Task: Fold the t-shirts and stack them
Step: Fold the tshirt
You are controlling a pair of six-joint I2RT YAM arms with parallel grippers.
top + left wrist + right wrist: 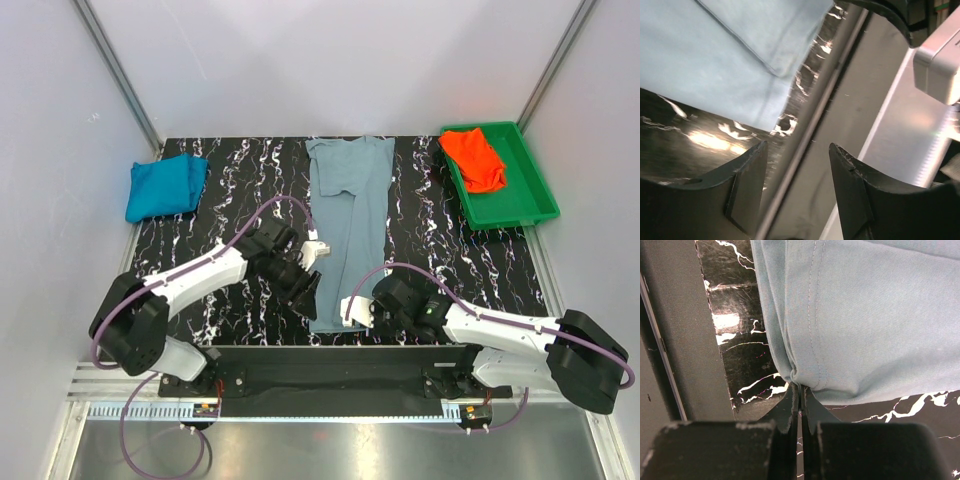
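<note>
View from above: grey-blue t-shirt (350,200) in a long narrow strip down the middle of black marbled table (240,180), collar far, hem near. Teal t-shirt (165,187) folded at far left. Orange-red t-shirt (475,158) heaped in green tray (525,205) at far right (not yet folded, by the look). Left gripper (307,289) just beside the strip's left edge, near the hem. Right gripper (350,313) at the hem itself.

Left wrist view: fingers (747,185) spread apart, nothing between them, cloth edge ahead and untouched.

Right wrist view: fingertips (788,407) pressed together on a puckered bit of hem.

Risks, as judged:
- One-corner hold only. Lifting now probably drags the hem askew and spoils the strip, with the other corner free.
- Thin pinch at the very edge of the cloth. Could slip out under the cloth's weight.
- Left fingers close to the table's near lip. Could close on bare table and miss the cloth.
</note>
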